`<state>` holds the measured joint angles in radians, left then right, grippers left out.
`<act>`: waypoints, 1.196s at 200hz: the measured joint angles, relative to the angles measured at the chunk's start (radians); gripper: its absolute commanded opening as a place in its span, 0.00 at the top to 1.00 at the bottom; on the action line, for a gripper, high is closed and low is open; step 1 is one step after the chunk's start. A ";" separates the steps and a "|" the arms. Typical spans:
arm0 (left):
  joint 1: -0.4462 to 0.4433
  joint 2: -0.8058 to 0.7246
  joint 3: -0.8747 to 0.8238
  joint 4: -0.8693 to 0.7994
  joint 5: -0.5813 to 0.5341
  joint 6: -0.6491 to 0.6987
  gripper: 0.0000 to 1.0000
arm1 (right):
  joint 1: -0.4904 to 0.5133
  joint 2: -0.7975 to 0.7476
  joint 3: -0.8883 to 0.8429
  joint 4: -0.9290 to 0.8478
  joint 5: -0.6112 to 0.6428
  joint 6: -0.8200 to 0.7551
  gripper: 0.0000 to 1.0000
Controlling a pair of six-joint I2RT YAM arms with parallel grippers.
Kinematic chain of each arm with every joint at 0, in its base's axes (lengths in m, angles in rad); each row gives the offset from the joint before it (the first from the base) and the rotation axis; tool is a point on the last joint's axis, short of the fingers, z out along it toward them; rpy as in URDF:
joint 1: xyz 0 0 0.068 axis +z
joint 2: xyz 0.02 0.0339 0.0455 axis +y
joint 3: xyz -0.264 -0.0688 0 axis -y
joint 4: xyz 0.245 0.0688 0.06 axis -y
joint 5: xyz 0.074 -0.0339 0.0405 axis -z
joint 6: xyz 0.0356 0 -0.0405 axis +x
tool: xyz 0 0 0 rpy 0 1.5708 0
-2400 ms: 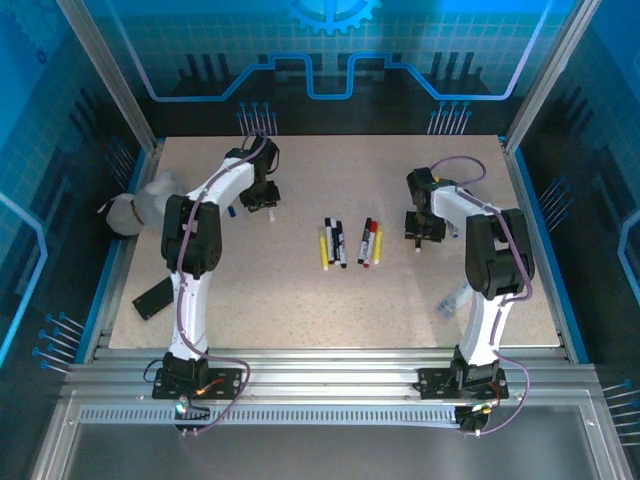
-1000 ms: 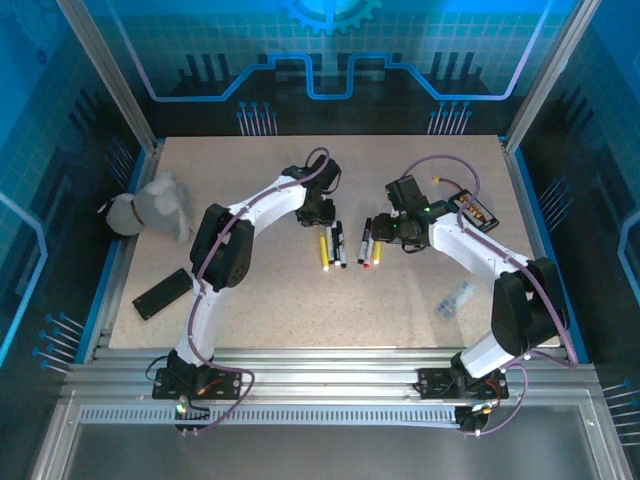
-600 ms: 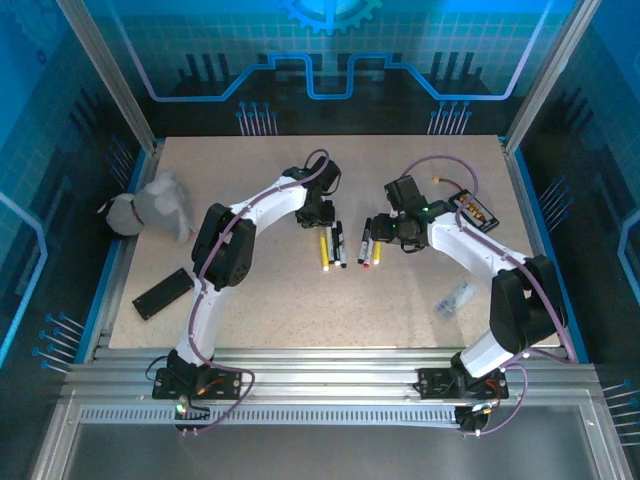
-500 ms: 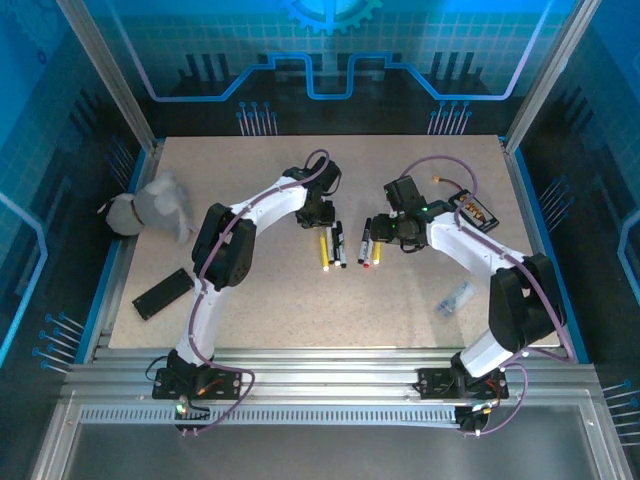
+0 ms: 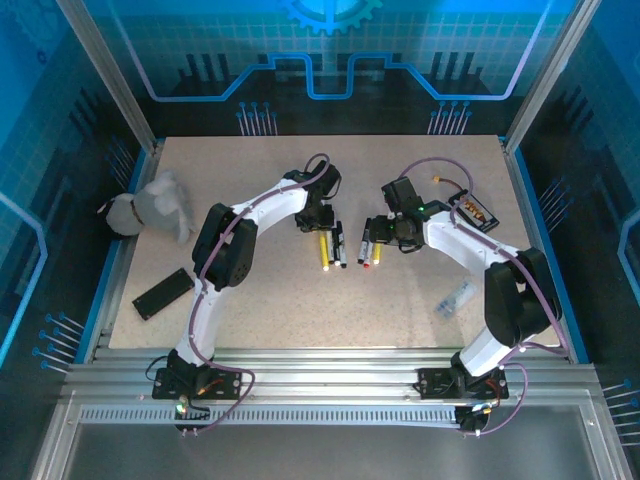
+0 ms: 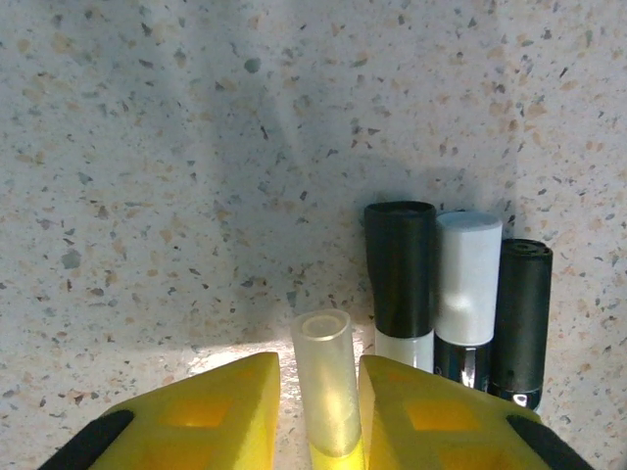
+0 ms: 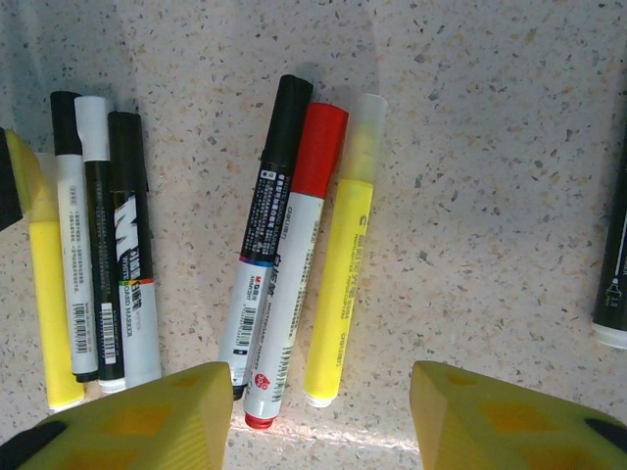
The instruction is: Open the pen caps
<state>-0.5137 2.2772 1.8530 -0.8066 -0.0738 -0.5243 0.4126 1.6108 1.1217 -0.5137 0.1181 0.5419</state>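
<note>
Left gripper (image 6: pixel 318 392) is closing narrowly around the clear cap (image 6: pixel 323 377) of a yellow pen; it may slip. Right gripper (image 7: pixel 323 411) is hovering wide over a red pen (image 7: pixel 289 264), crowded between neighbours.

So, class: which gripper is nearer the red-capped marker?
Right. The right gripper hovers open directly over the red-capped marker; the left gripper straddles a yellow highlighter's clear cap in the neighbouring cluster.
</note>
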 measured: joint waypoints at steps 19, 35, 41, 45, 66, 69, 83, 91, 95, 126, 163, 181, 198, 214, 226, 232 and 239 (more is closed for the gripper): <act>0.000 0.006 0.000 0.000 0.000 0.000 0.72 | 0.000 0.002 0.000 0.005 -0.003 0.000 0.48; -0.002 0.016 0.000 0.000 0.000 0.000 0.72 | 0.000 0.004 0.000 0.008 -0.007 0.000 0.48; -0.002 0.021 0.000 -0.001 0.000 0.000 0.72 | 0.000 0.005 0.000 0.008 -0.007 0.000 0.48; -0.003 0.025 0.000 -0.001 0.000 0.000 0.73 | 0.000 0.006 0.000 0.008 -0.007 0.000 0.48; -0.004 0.026 0.001 -0.003 -0.005 0.000 0.77 | 0.000 0.007 0.000 0.009 -0.014 0.000 0.49; -0.004 0.026 0.001 -0.003 -0.008 -0.001 0.78 | 0.000 0.008 0.000 0.009 -0.015 0.000 0.49; -0.003 0.026 0.002 -0.007 -0.010 0.000 0.82 | 0.000 0.010 0.000 0.011 -0.022 0.000 0.49; -0.004 0.026 0.002 -0.007 -0.010 0.001 0.85 | 0.000 0.012 0.000 0.013 -0.024 0.000 0.49; -0.004 0.026 0.003 -0.008 -0.011 0.000 0.87 | 0.000 0.013 0.000 0.014 -0.027 0.000 0.49; -0.003 0.026 0.007 -0.011 -0.011 0.002 1.00 | 0.000 0.021 0.000 0.034 -0.061 0.000 0.50; 0.003 0.023 0.008 -0.013 -0.004 0.002 1.00 | 0.011 0.039 0.000 0.094 -0.146 0.013 0.52; 0.006 0.020 0.008 -0.018 0.000 0.002 1.00 | 0.037 0.051 0.000 0.135 -0.195 0.028 0.52; 0.009 0.011 0.008 -0.026 0.000 0.003 1.00 | 0.071 0.067 0.000 0.177 -0.241 0.052 0.51; 0.013 -0.007 0.008 -0.028 0.001 0.002 1.00 | 0.103 0.085 0.000 0.212 -0.278 0.072 0.50; 0.013 -0.025 0.008 -0.029 0.003 0.002 1.00 | 0.124 0.099 0.000 0.233 -0.300 0.087 0.50; 0.013 -0.034 0.008 -0.030 0.006 0.002 1.00 | 0.133 0.108 0.002 0.242 -0.311 0.092 0.49; 0.013 -0.045 0.008 -0.029 0.011 0.002 1.00 | 0.142 0.119 0.004 0.249 -0.318 0.099 0.49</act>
<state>-0.5003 2.2318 1.8610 -0.8360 -0.0624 -0.5220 0.5541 1.7294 1.1259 -0.2649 -0.1997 0.6407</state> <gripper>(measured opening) 0.108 0.505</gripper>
